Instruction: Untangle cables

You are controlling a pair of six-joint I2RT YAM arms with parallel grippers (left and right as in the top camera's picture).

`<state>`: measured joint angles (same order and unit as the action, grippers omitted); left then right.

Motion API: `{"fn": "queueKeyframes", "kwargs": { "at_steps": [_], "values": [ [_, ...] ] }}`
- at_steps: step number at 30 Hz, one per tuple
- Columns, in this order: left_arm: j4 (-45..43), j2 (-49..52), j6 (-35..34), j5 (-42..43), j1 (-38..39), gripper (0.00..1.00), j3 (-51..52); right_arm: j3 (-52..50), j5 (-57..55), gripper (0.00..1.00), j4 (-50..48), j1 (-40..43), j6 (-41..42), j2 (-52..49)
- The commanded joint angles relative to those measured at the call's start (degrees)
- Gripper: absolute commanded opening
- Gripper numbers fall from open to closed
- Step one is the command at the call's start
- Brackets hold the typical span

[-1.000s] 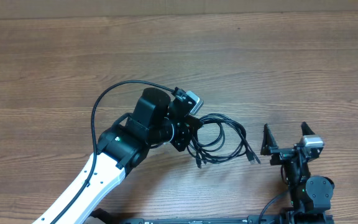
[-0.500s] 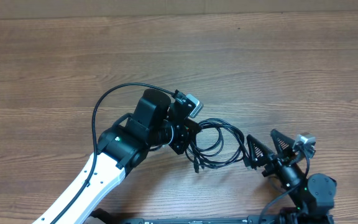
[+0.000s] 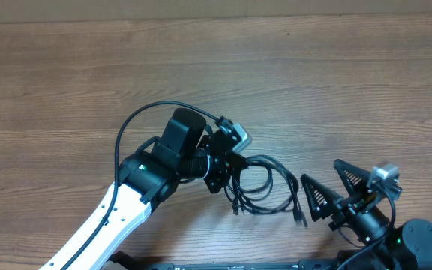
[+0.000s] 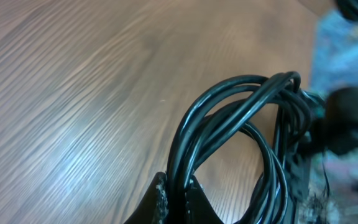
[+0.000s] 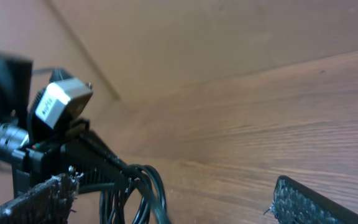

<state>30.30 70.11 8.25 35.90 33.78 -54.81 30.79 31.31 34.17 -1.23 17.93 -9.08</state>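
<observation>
Your left gripper [image 3: 226, 171] is clamped on the left side of the cables [image 3: 270, 187]. They hang in a coiled bundle above the table [image 3: 201, 60], spreading rightward from its fingertips [image 4: 159, 200]. Your right gripper [image 3: 334, 191] has its jaws spread wide, just beside the bundle's right edge.

Right gripper [image 5: 173, 186] fingers spread wide, 7 and 5 o'clock. Black cables [image 5: 156, 183] loop at 7 o'clock, touching left gripper [image 5: 122, 176].

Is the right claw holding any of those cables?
No, the right gripper is wide open beside the cables, with nothing between its fingers.
</observation>
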Motion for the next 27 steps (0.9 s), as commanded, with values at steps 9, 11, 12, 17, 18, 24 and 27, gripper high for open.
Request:
{"fn": "queueKeyframes", "kwargs": {
  "at_steps": [9, 11, 12, 17, 18, 24, 27],
  "values": [
    [-0.4, -1.0, 16.2, 2.5, 0.3, 0.04, -1.7, 1.9, 13.0, 1.0, 1.1, -0.3, -12.5, -5.2],
    [-1.0, -1.0, 16.2, 2.4, 0.3, 0.04, -1.7, 1.9, 13.5, 0.98, 1.2, -0.3, -12.5, -5.2],
    [-1.5, -1.0, 16.2, 2.4, 0.3, 0.04, -1.7, 1.9, 13.9, 0.97, 1.5, -0.3, -13.2, -5.2],
    [-4.9, -1.0, 14.0, 2.4, 0.3, 0.04, -1.7, 1.9, 14.0, 0.86, 4.4, -0.3, -18.3, -5.2],
    [-5.6, -1.0, 13.1, 2.5, 0.3, 0.04, -1.7, 1.8, 14.0, 0.85, 5.1, -0.3, -19.1, -5.2],
    [-7.9, -1.0, 9.2, 2.6, 0.3, 0.04, -1.7, 1.8, 14.0, 0.7, 6.7, -0.3, -21.3, -5.2],
    [-9.1, -1.0, 7.5, 3.3, 0.3, 0.04, -1.7, 1.8, 14.0, 0.66, 6.7, -0.3, -21.5, -5.2]
  ]
}}
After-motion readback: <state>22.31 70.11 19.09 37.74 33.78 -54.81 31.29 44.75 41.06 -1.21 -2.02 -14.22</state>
